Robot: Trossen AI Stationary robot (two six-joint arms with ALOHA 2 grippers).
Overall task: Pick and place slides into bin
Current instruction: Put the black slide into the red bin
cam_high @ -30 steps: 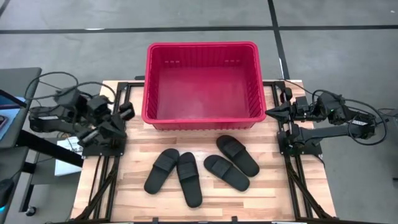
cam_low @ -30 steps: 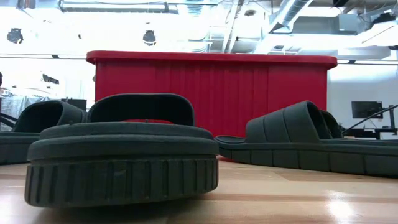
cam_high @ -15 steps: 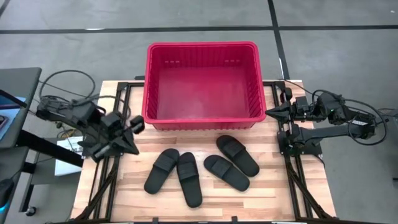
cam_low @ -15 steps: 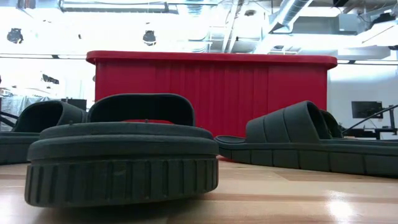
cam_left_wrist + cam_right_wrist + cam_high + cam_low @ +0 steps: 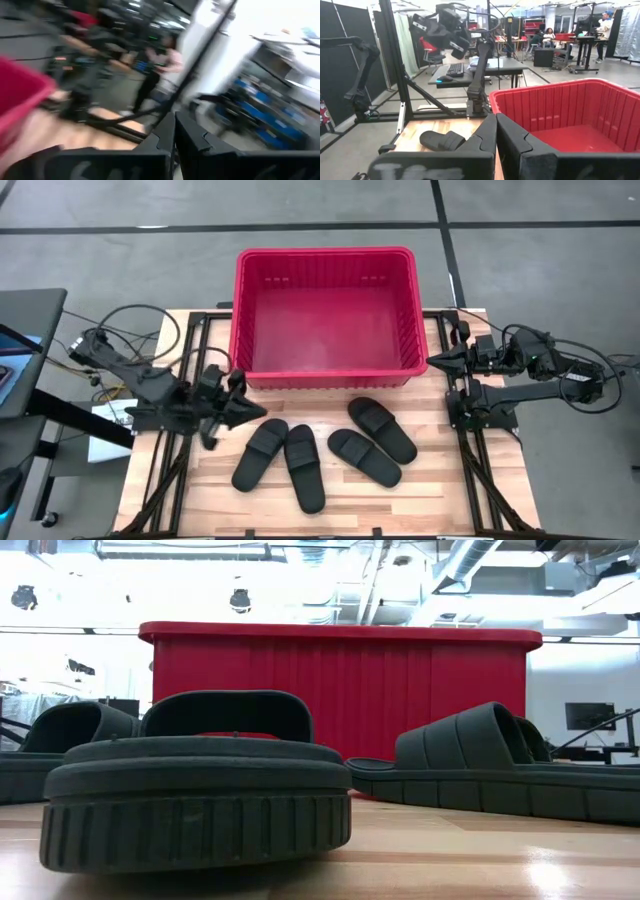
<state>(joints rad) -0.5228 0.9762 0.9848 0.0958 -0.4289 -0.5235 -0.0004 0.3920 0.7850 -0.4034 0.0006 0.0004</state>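
Several black slides lie sole-down on the wooden table (image 5: 200,480), side by side in front of the bin: the leftmost slide (image 5: 260,453), one beside it (image 5: 304,467), and two more to the right (image 5: 364,457) (image 5: 382,429). In the low view the nearest slide (image 5: 195,790) fills the foreground. The red bin (image 5: 325,315) stands at the table's far middle. My left gripper (image 5: 262,411) is shut, level above the table near the bin's near left corner, just beyond the leftmost slide. My right gripper (image 5: 435,361) is shut beside the bin's right wall.
Black frame rails (image 5: 165,470) (image 5: 480,470) run along the table's left and right sides. Beyond the table, the right wrist view shows a desk (image 5: 485,65) and seated people (image 5: 547,37); a person (image 5: 155,70) stands in the left wrist view.
My left gripper has swung from the table's left edge toward the right and nearer the slides, sinking slightly and turning as it went; its fingers have stayed shut. The slides and the bin have not moved.
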